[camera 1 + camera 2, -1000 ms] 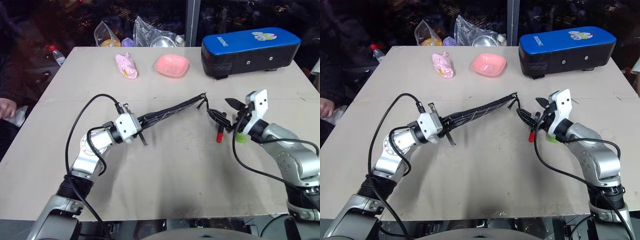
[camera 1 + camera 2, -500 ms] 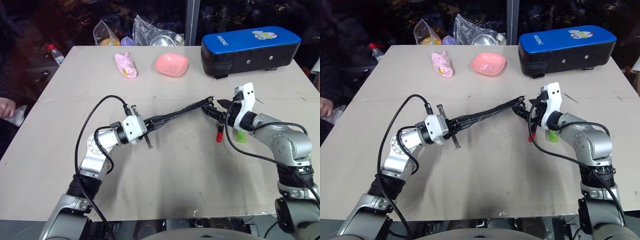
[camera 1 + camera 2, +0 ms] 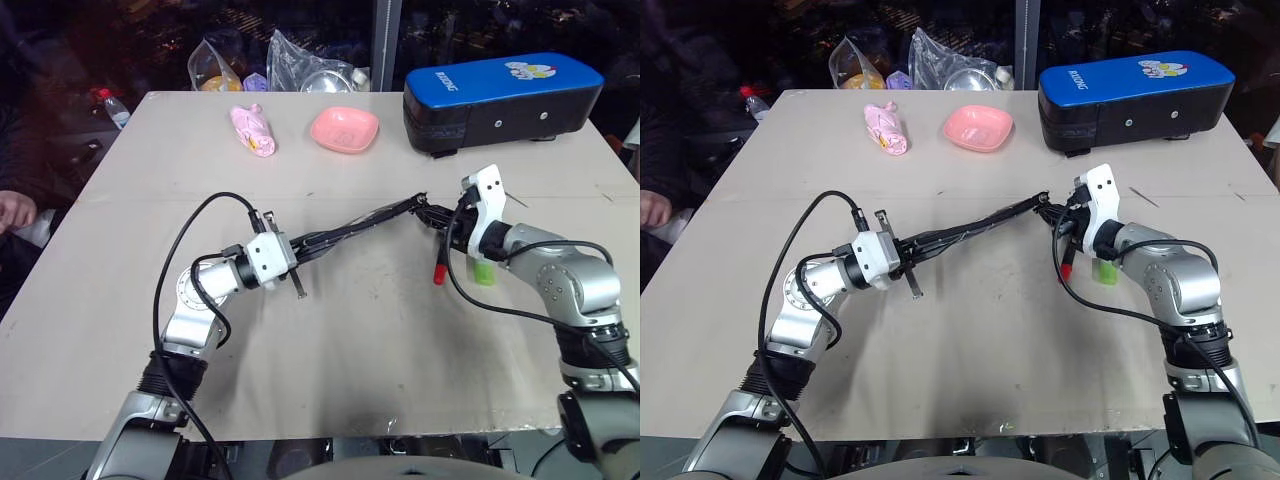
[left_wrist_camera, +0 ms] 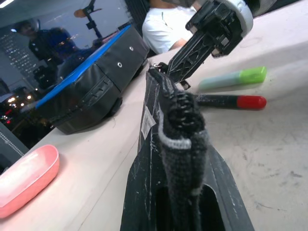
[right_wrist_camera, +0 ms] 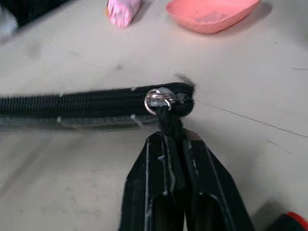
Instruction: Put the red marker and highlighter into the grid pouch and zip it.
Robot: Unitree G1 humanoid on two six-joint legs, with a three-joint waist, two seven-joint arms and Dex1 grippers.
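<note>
Right wrist view, black grid pouch (image 5: 72,109), zipped

My pale beige tabletop (image 3: 330,340) is scuffed and lit; beyond its far edge everything lies dark.

Table (image 3: 330,340): pale beige top, scuffed, with dark smudges near the middle and near edge.
Far right corner: big blue-and-black case (image 3: 502,100) lying on the table.
Far middle: pink dish (image 3: 344,129), just left of the case.
Left of the dish: small pink wrapped item (image 3: 252,131), near it but apart.
Right of centre: red marker (image 3: 439,266) lying flat, black end away from the robot.
Just beside it: highlighter (image 3: 483,271), pale with a green cap, on the marker's right; whether they touch is unclear.
</note>
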